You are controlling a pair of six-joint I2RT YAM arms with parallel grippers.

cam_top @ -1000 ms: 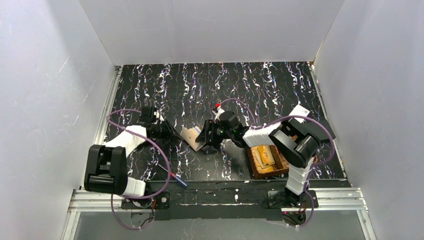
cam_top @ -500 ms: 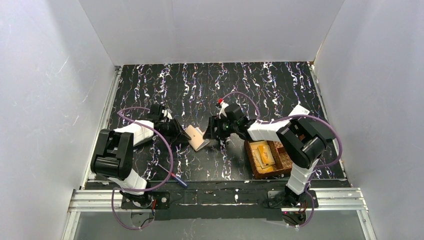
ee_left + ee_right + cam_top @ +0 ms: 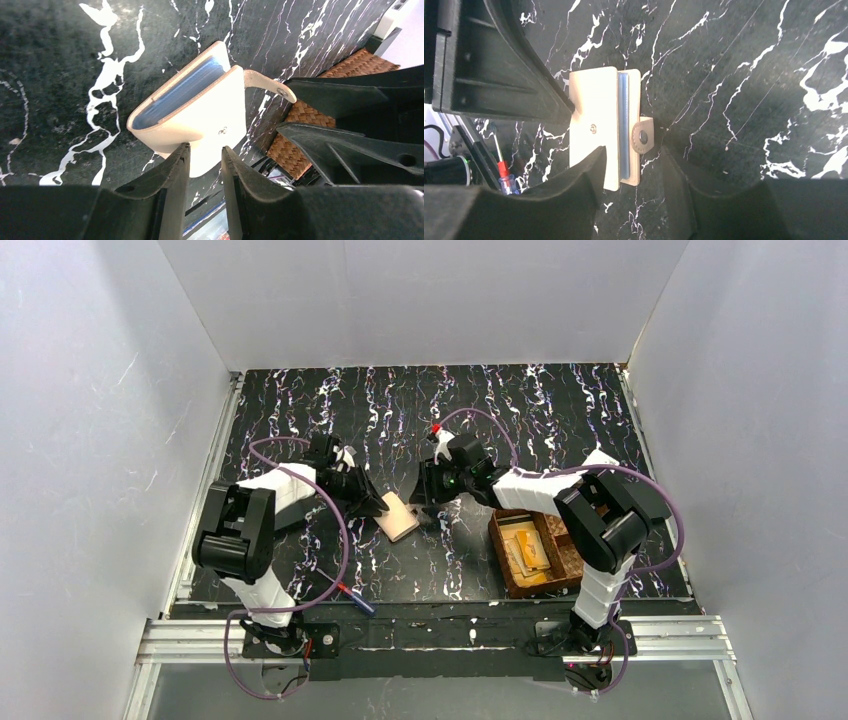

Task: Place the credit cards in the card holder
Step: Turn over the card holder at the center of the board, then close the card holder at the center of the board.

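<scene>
Lying on black white-veined marble tabletop (image 3: pixel 520 410), white walls (image 3: pixel 420 295) enclosing it.

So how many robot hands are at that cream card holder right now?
2. The left hand reaches one cover of the cream folding card holder from the left side; the right hand straddles its snap-tab edge from the right, jaws open.

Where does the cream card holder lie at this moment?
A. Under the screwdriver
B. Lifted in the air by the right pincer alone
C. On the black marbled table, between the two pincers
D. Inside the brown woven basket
C: the top view shows the card holder on the table, with the left pincer at one side and the right pincer at the other.
</scene>
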